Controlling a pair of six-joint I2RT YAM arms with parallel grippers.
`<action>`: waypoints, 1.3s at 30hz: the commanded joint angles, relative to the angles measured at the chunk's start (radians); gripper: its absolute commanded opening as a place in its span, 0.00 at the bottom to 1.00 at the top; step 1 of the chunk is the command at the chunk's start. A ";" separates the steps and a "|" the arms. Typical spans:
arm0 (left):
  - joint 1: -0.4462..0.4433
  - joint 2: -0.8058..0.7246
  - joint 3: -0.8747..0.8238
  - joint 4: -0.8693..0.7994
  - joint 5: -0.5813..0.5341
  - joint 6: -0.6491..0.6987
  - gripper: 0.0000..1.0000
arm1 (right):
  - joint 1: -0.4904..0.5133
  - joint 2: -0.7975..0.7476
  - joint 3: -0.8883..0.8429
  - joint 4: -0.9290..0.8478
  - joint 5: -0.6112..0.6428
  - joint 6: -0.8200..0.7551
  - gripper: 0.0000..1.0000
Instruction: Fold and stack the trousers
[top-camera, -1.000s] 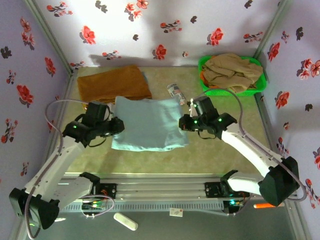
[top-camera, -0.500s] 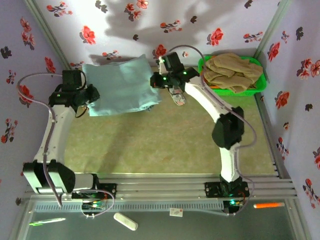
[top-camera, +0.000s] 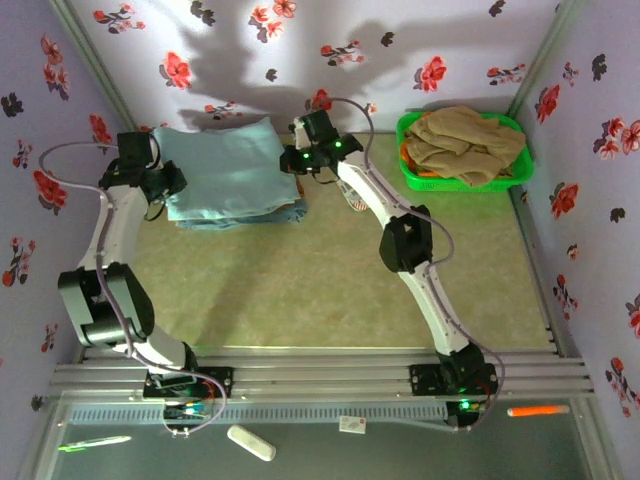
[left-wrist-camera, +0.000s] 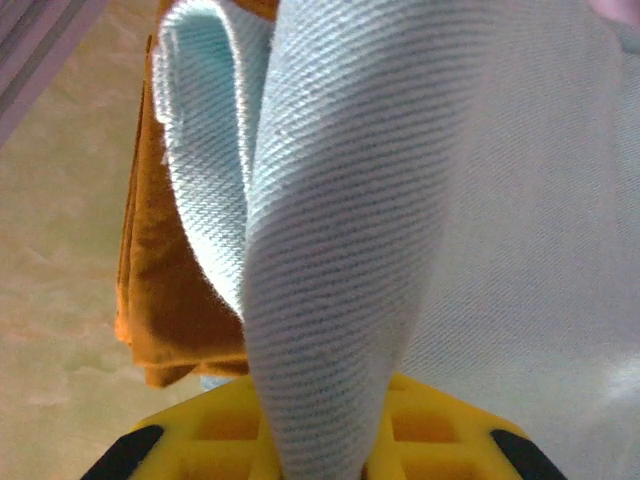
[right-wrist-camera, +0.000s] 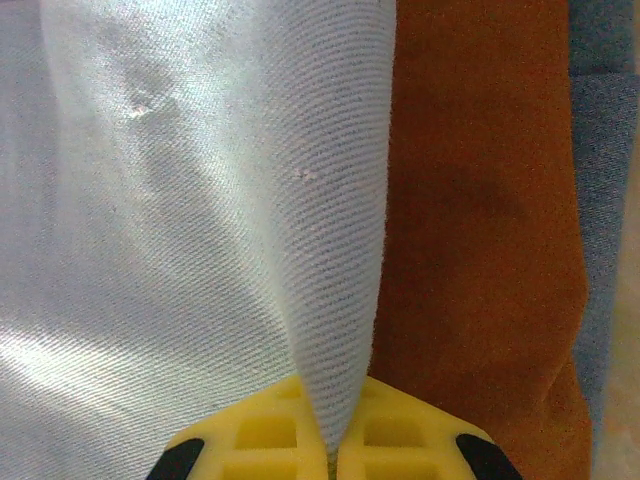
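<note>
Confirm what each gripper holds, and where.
Both hold the folded aqua-blue trousers: left gripper pinches their left edge, right gripper their right edge.

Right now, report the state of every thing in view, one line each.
aqua-blue trousers, folded, pinched at both side edges
left gripper, shut on the trousers' edge
right gripper, shut on the opposite edge
mustard-brown cloth, folded flat, beneath the trousers
beige garment, crumpled, in the basket
green basket, upright, full

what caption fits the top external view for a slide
Left gripper and right gripper hold the folded trousers by opposite edges, far left of the table.
</note>
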 joint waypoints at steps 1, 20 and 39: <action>0.050 0.031 0.020 0.167 -0.070 -0.011 0.00 | -0.058 0.015 0.056 0.099 0.069 0.027 0.00; 0.120 0.139 -0.058 0.164 -0.064 -0.205 1.00 | -0.088 -0.032 -0.004 0.076 0.144 0.029 0.61; -0.609 -0.292 -0.395 0.211 -0.366 -0.347 0.00 | -0.141 -0.709 -1.027 0.402 0.295 0.216 0.68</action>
